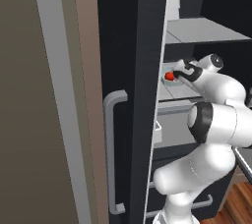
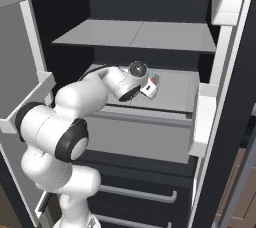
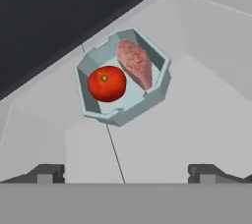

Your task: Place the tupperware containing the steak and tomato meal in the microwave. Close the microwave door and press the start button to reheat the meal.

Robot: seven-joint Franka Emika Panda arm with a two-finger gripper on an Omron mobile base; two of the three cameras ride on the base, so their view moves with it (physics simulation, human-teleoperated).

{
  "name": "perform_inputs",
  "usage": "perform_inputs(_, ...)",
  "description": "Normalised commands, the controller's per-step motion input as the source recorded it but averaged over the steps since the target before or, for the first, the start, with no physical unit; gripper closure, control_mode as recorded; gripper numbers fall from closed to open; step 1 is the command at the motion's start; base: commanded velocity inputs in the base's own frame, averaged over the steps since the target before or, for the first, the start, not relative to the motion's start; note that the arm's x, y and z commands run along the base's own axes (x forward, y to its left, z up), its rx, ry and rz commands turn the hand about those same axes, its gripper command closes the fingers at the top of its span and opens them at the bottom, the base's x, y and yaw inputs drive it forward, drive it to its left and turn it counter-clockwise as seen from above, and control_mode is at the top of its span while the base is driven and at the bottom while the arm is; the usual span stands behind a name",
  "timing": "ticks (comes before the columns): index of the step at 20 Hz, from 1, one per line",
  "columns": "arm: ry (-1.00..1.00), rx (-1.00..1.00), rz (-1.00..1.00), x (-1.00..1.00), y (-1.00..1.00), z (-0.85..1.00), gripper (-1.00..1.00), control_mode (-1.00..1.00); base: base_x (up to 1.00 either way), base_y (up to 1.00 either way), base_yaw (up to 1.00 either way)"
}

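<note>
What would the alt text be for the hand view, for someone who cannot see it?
A shallow pale teal tray with cut corners sits on a light grey shelf, holding a glossy red tomato beside a flat pinkish-red steak. The gripper is open in front of it, two dark fingertips spread wide, touching nothing.

White arm (image 1: 211, 120) reaching onto shelf (image 1: 172, 94), tomato (image 1: 169, 76) in tupperware (image 1: 172, 81), tall dark door (image 1: 133, 95)

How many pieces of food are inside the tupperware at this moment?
2. The tomato lies in one half of the tupperware, and the steak lies beside it in the other half, against the wall. Nothing smaller seems hidden under them.
</note>
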Motion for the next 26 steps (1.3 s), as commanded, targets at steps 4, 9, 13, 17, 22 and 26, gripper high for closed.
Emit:
perform_inputs(4, 0.04, 0.04, 0.00, 0.34, -0.05, -0.22, -1.00, -1.00, 0.00, 0.00, 0.00)
perform_inputs(9, 0.01, 0.05, 0.00, 0.34, -0.11, -0.25, -1.00, -1.00, 0.00, 0.00, 0.00)
perform_inputs(13, 0.00, 0.06, 0.00, 0.34, -0.15, -0.23, -1.00, -1.00, 0.00, 0.00, 0.00)
perform_inputs(17, 0.00, 0.05, 0.00, 0.36, -0.13, -0.19, -1.00, -1.00, 0.00, 0.00, 0.00)
perform_inputs(22, 0.00, 0.02, 0.00, 0.37, -0.08, -0.16, -1.00, -1.00, 0.00, 0.00, 0.00)
perform_inputs(26, 0.00, 0.00, 0.00, 0.37, -0.01, -0.11, -1.00, -1.00, 0.00, 0.00, 0.00)
